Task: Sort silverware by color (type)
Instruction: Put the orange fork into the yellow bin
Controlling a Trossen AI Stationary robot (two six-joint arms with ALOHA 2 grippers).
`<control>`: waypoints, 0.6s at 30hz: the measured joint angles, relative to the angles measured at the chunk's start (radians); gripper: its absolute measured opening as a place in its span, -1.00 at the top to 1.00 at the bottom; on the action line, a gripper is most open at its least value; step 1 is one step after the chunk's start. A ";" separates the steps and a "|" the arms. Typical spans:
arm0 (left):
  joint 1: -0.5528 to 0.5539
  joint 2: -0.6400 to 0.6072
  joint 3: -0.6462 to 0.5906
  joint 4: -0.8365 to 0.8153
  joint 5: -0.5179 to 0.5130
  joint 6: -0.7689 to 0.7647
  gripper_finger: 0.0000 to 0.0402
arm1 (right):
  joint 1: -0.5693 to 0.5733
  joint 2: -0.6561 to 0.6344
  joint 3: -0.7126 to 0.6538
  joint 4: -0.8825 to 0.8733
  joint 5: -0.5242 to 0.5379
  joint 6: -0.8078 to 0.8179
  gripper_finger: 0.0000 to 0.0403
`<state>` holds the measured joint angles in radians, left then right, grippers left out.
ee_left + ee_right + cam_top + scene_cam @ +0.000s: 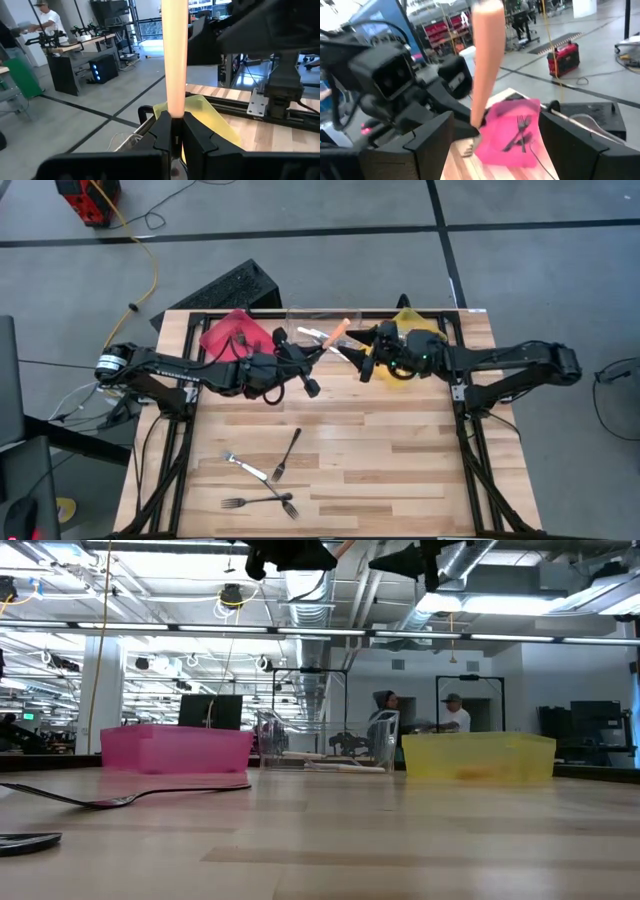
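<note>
With the left claw (318, 358) clamped on the orange-handled fork (336, 336) above the clear bin (310, 320) and the right claw (366, 360) open and empty close beside its handle, premature release would likely drop the fork off-target.

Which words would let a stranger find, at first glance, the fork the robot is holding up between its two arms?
Start at the far edge of the wooden table, where the red bin, clear bin and yellow bin stand in a row. Above the clear one, the shut left gripper holds the orange-handled fork, with the open right gripper close by. Its orange handle distinguishes it from the forks lying on the table's near side.
</note>
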<state>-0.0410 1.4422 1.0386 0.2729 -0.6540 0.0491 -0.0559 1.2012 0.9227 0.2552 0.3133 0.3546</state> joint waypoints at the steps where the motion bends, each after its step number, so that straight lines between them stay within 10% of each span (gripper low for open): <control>1: 0.000 0.000 0.000 0.000 0.000 0.000 0.97 | 0.000 0.002 0.002 -0.007 -0.001 -0.001 -0.58; 18: 0.000 0.000 0.000 -0.057 -0.022 0.024 0.97 | -0.033 0.168 0.153 0.039 -0.056 -0.091 -0.54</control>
<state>-0.0410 1.4422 1.0386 0.2155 -0.6762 0.0727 -0.0887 1.3697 1.0760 0.2938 0.2573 0.2634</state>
